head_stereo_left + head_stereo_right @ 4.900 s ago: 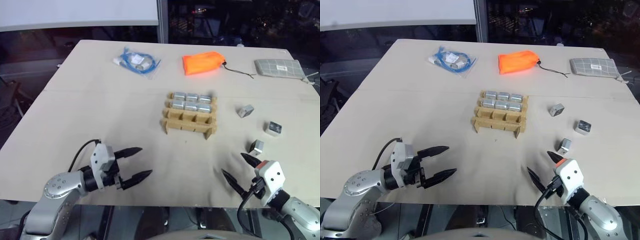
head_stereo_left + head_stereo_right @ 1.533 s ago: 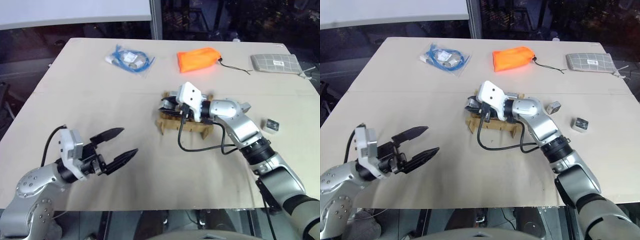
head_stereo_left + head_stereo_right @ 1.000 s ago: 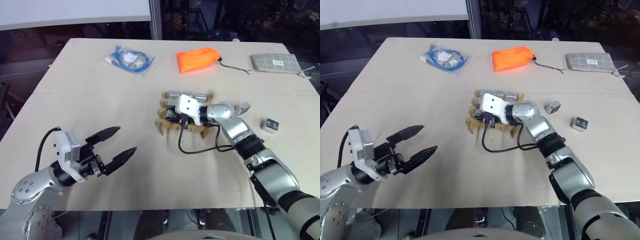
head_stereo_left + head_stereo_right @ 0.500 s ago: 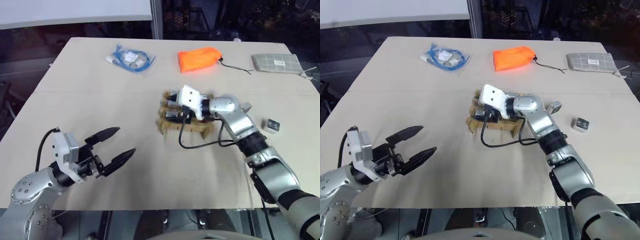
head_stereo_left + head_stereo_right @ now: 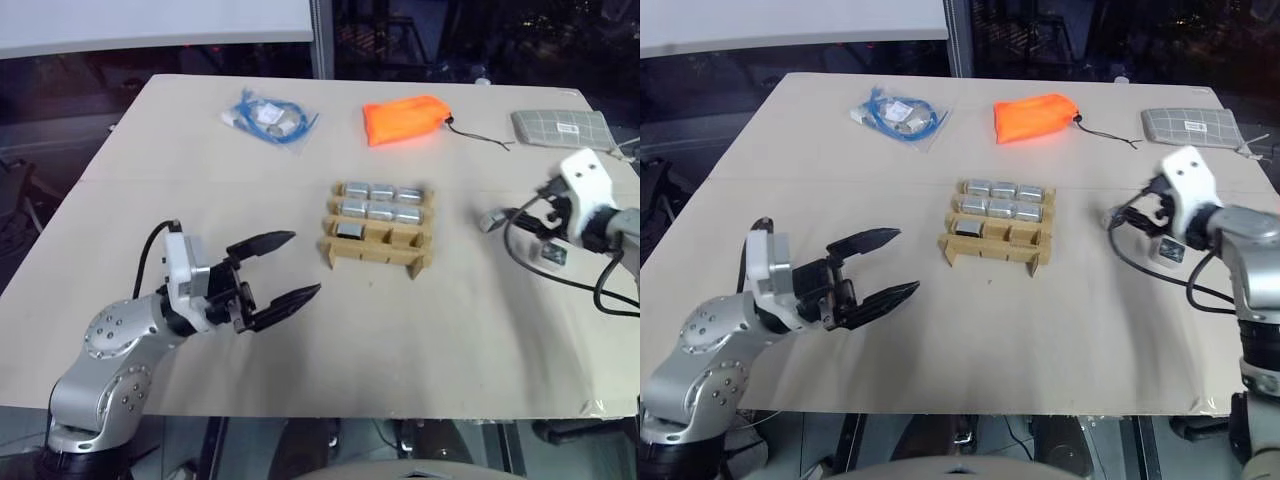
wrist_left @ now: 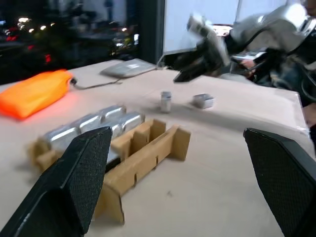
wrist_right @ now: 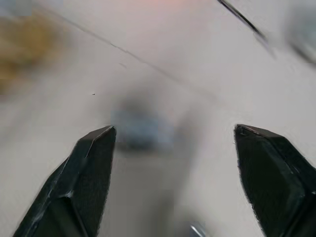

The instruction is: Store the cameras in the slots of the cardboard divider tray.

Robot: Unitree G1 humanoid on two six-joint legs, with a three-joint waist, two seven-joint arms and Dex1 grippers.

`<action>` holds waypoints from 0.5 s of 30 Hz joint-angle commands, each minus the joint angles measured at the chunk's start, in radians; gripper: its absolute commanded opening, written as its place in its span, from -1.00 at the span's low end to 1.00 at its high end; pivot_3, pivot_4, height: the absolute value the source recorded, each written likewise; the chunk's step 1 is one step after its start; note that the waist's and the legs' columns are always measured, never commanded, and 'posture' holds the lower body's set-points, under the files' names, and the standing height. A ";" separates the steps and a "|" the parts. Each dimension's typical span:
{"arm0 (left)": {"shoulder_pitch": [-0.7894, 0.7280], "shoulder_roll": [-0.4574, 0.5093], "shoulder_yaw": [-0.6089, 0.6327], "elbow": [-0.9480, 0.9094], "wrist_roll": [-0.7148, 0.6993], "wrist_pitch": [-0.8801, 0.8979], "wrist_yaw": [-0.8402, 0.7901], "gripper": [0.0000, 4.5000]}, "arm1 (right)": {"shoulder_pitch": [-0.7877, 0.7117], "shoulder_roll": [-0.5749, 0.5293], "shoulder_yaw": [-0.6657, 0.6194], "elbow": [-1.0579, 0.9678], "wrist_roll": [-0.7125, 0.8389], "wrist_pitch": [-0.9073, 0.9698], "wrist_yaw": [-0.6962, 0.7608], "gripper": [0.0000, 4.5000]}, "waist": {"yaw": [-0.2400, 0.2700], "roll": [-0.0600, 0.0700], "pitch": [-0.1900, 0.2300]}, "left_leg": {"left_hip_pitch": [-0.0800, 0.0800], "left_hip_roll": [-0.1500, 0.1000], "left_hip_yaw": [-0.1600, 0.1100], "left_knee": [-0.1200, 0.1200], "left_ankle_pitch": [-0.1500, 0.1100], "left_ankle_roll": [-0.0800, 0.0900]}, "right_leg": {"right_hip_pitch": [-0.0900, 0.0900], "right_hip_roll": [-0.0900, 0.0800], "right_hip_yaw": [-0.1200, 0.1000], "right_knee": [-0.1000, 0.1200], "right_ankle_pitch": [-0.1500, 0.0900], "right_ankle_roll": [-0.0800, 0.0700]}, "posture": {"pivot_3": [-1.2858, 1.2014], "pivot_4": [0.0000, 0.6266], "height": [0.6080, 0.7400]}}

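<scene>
1. Spanning the frame, a beige table stands before dark windows.
2. Cardboard divider tray sits mid-table, seven cameras slotted.
3. Right gripper, fingers spread, hovers over loose cameras well right of it.
4. Left gripper gapes empty, near-left of the tray.

The cardboard divider tray holds seven silver cameras (two more lie loose beside it).
</scene>
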 commanded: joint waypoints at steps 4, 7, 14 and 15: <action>0.002 0.002 -0.001 0.020 0.004 -0.036 -0.040 1.00 | 0.072 0.221 -0.141 -0.199 -0.047 0.085 -0.321 0.99 | 0.003 0.000 0.000 | 0.000 0.001 0.002 0.001 0.000 0.000 | -0.001 0.008 -0.001 0.002 0.000 0.001 | 0.03 -0.52 1.00; 0.007 0.000 -0.002 0.038 0.011 -0.048 -0.056 1.00 | 0.113 0.322 -0.173 -0.289 -0.074 0.132 -0.435 0.99 | 0.007 0.000 0.000 | 0.000 0.001 0.003 0.002 0.000 0.000 | -0.001 0.008 -0.001 0.002 0.000 0.002 | 0.03 -0.52 1.00; -0.003 -0.001 -0.023 0.058 0.026 -0.060 -0.082 1.00 | 0.194 0.433 -0.174 -0.377 -0.103 0.177 -0.554 0.99 | 0.006 0.000 0.000 | 0.001 0.001 0.003 0.003 0.000 0.000 | -0.001 0.009 -0.001 0.003 0.000 0.002 | 0.03 -0.52 1.00; -0.005 0.000 -0.023 0.064 0.027 -0.064 -0.088 1.00 | 0.197 0.441 -0.172 -0.372 -0.104 0.174 -0.564 0.99 | 0.006 0.000 0.000 | 0.001 0.001 0.004 0.003 0.000 0.000 | -0.001 0.010 -0.001 0.004 0.000 0.002 | 0.03 -0.52 1.00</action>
